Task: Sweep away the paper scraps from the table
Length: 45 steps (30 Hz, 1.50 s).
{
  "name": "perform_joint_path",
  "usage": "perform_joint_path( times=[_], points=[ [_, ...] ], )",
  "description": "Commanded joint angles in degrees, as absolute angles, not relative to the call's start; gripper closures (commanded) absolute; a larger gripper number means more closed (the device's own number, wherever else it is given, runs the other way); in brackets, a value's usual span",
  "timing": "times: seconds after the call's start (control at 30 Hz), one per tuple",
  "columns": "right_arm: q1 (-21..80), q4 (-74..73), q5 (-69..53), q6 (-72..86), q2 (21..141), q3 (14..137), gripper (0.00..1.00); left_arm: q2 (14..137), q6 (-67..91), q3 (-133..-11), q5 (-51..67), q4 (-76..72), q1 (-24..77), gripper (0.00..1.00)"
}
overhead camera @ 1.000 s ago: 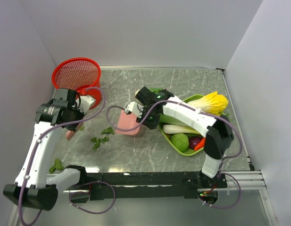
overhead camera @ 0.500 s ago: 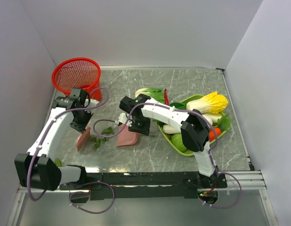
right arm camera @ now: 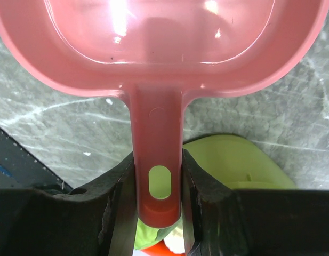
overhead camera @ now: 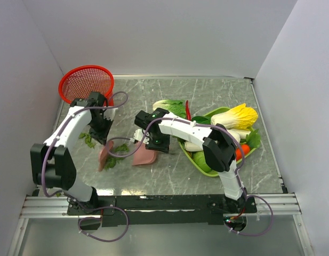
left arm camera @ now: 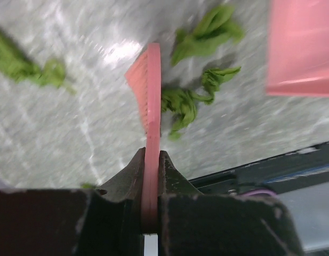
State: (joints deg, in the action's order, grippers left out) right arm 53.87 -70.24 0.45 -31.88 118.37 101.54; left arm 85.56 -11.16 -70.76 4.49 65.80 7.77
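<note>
I have the left claw [overhead camera: 103, 140] clenched on the thin handle of the pink brush [overhead camera: 104, 158]; in the left wrist view the jaws of that claw [left arm camera: 151, 160] pinch the handle from both sides, and the brush [left arm camera: 150, 96] stands on edge on the desk [left arm camera: 73, 133].

The right claw [overhead camera: 156, 142] is clamped on the handle of the pink dustpan [overhead camera: 145, 156]; the right wrist view shows this claw [right arm camera: 159, 160] gripping the handle just behind the pan's bowl [right arm camera: 159, 42], which rests on the desk [right arm camera: 260, 117] with its open mouth turned away from the claw.

Seen from above, the brush lies just left of the dustpan; a small cluster of paper scraps [overhead camera: 113, 159] sits between the two, and in the left wrist view these scraps [left arm camera: 180, 101] press against the bristle side of the brush, ahead of the left claw's tips, with the dustpan's edge [left arm camera: 300, 48] near beyond them; another scrap [overhead camera: 121, 148] lies by the dustpan's far left corner; more scraps [overhead camera: 88, 140] lie further left of the dustpan, on the other side of the brush.

A red basket [overhead camera: 85, 82] stands well to the far left of the dustpan; a lime tray [overhead camera: 192, 156] of toy vegetables sits close on its right.
</note>
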Motion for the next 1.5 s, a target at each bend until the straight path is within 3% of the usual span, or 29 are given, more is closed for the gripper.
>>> perform_joint_path(
  times=[0.0, 0.3, 0.6, 0.97, 1.2, 1.47],
  points=[
    [54.3, -67.2, 1.0, -32.6, 119.2, 101.5, 1.00, 91.2, -7.7, -75.4, 16.3, 63.6, 8.0, 0.99],
    [54.2, -66.6, -2.0, -30.8, 119.7, 102.8, 1.00, 98.2, -7.6, -82.4, 35.2, 64.7, 12.5, 0.99],
    [52.6, -67.8, -0.1, -31.2, 116.5, 98.8, 1.00, 93.4, -8.3, -86.3, 25.1, 68.3, 8.8, 0.99],
    [51.1, -62.1, -0.3, -31.6, 110.4, 92.4, 1.00, 83.4, -15.1, -75.7, 20.6, 70.5, 2.3, 0.99],
    [49.5, -60.9, -1.1, -30.0, 109.9, 90.8, 1.00, 80.0, -20.8, -75.4, 24.3, 73.7, 0.4, 0.99],
    [47.9, -60.9, -2.8, -28.0, 108.9, 89.7, 1.00, 72.2, -39.3, -69.7, 36.5, 78.0, 0.2, 0.99]
  ],
)
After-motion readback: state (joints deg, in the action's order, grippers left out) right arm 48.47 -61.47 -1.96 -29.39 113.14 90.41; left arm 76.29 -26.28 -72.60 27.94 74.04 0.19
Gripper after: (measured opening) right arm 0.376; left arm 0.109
